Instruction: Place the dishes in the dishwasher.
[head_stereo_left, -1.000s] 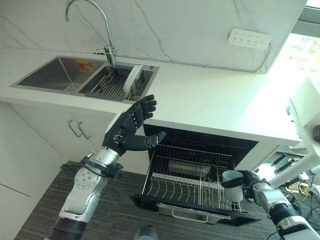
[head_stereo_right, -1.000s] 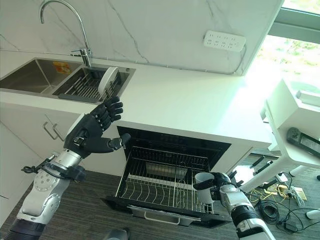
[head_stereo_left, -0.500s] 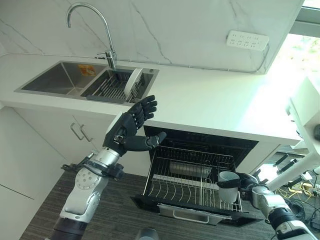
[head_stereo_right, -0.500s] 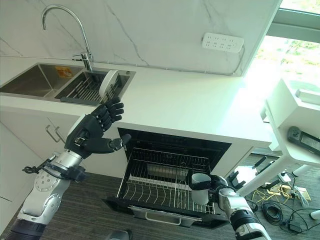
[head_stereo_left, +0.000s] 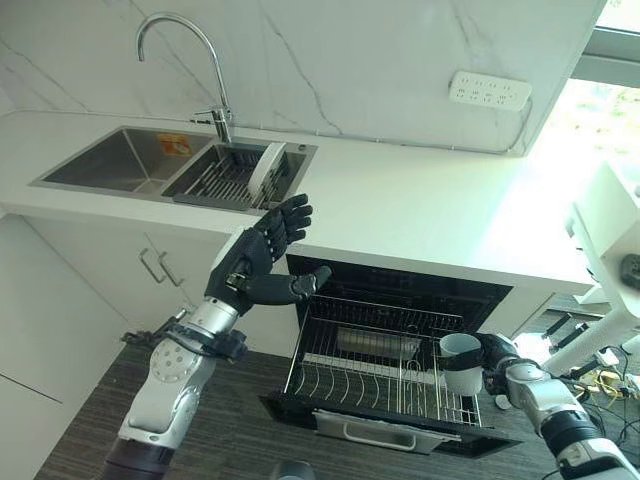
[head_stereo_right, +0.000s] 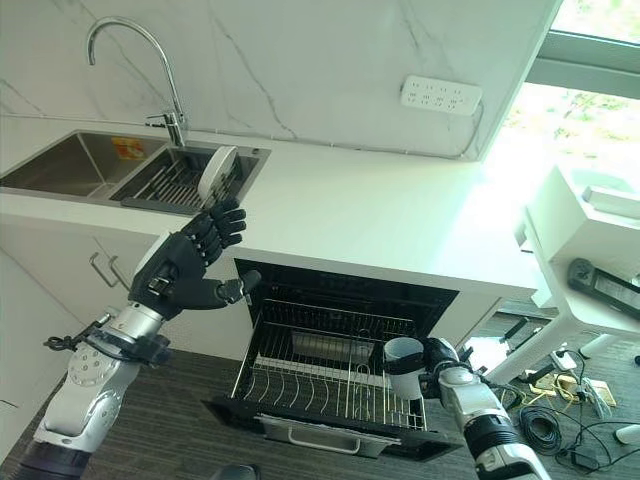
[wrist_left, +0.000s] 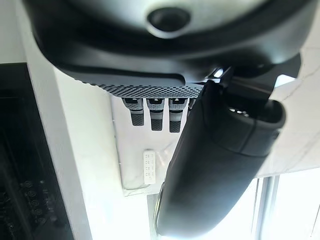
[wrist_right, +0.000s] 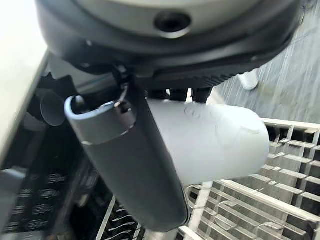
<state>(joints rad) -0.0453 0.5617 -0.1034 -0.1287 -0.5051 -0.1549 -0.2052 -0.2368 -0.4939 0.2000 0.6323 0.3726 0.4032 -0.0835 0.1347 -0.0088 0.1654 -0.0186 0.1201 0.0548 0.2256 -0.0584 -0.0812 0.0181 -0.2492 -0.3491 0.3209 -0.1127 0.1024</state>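
Kitchen corner: white marble-veined wall (head_stereo_left: 380, 50), long white countertop (head_stereo_left: 430, 205) under it, dark wood-grain floor (head_stereo_left: 240, 420) below. White power strip (head_stereo_left: 489, 90) fixed to the wall toward the right. Bright window at far right.

Steel double sink (head_stereo_left: 130, 160) set into the counter on the left, curved chrome tap (head_stereo_left: 190, 60) behind it. Its right basin holds a dark wire drain rack (head_stereo_left: 225, 175) with one white plate (head_stereo_left: 266, 168) standing on edge in it. White cabinet doors (head_stereo_left: 120, 260) with bar handles under the sink.

Built-in dishwasher (head_stereo_left: 400, 300) under the counter, its silver wire rack (head_stereo_left: 370, 375) pulled out over the floor; rows of upright tines, mostly bare, a pale shape lying near the rack's back.

Left hand (head_stereo_left: 255, 265) raised in front of the counter edge, fingers straight and spread, thumb out, touching nothing.

Right hand (head_stereo_left: 497, 356) low at the rack's right end, fingers and thumb wrapped round a white ceramic mug (head_stereo_left: 461, 362). Mug upright, mouth up, above the rack's right front corner; contact with the wires cannot be told. Right wrist view: thumb across the mug wall (wrist_right: 210, 145), rack wires just beyond.
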